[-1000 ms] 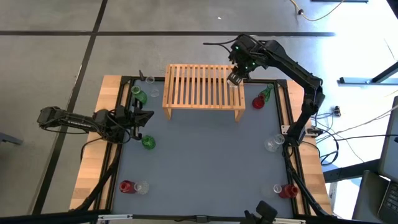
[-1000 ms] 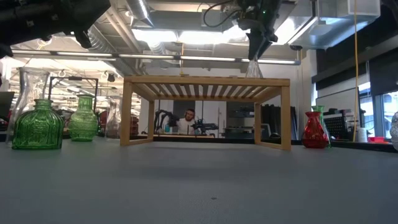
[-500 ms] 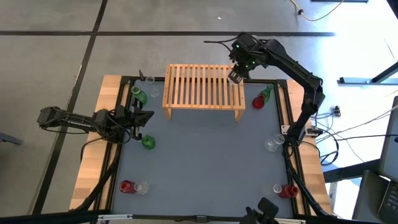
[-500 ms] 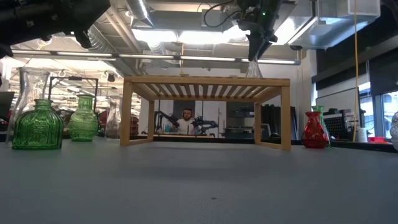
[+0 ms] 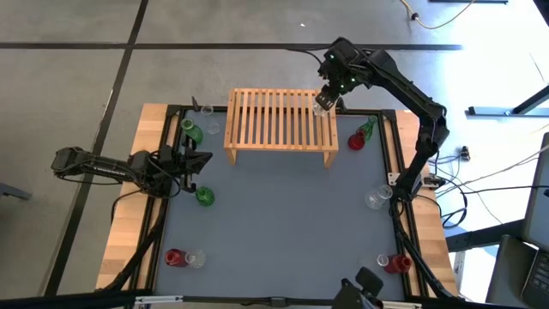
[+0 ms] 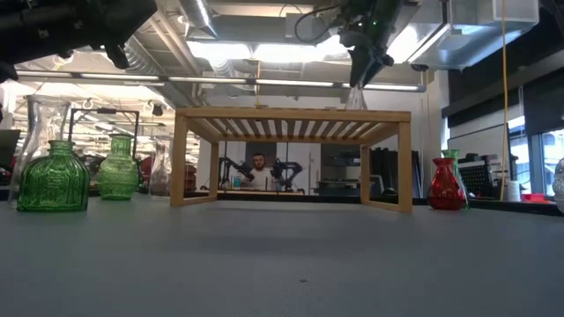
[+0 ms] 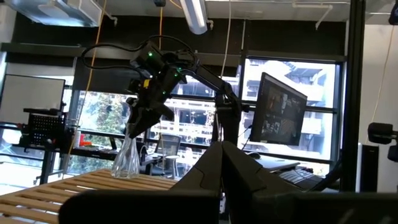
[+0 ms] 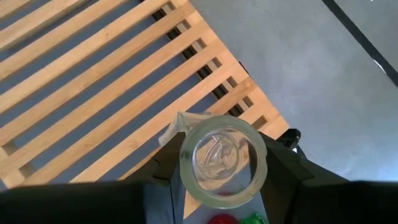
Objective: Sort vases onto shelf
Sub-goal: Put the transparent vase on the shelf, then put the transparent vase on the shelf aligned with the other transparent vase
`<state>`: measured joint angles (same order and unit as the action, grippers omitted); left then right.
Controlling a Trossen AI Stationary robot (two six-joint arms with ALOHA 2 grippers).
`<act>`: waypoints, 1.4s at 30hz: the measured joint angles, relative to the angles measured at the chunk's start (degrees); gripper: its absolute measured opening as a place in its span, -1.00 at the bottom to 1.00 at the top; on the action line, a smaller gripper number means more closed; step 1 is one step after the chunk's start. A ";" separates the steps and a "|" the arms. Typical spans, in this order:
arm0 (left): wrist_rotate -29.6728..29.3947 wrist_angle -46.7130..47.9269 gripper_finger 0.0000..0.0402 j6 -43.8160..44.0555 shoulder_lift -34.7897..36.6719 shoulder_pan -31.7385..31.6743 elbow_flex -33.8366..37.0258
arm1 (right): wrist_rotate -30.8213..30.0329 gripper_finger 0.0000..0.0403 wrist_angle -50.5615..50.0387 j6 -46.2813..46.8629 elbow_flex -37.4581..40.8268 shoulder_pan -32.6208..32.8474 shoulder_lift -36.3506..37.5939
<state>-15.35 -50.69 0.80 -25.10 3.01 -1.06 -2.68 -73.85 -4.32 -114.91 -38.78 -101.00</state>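
Clear glass vase [image 8: 222, 163] upright on the shelf [image 5: 280, 120], right hand [image 5: 323, 105] partly open around its rim.

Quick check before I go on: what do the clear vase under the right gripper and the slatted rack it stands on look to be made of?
The clear flared vase looks like glass: transparent, glossy, with the slats showing through it and bright glints on its rim. The low slatted rack looks like pale unpainted wood with a matte finish and faint grain on the slats; whether it is solid or laminated I cannot tell. The right gripper is at the vase's neck.
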 joint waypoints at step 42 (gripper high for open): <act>-0.08 0.06 -0.99 0.11 -0.01 0.01 0.00 | -1.19 0.06 -1.32 -2.07 -5.64 0.19 0.54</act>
<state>-15.43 -50.63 0.91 -25.11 3.02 -1.06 -3.87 -75.17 -6.39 -120.56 -38.59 -100.46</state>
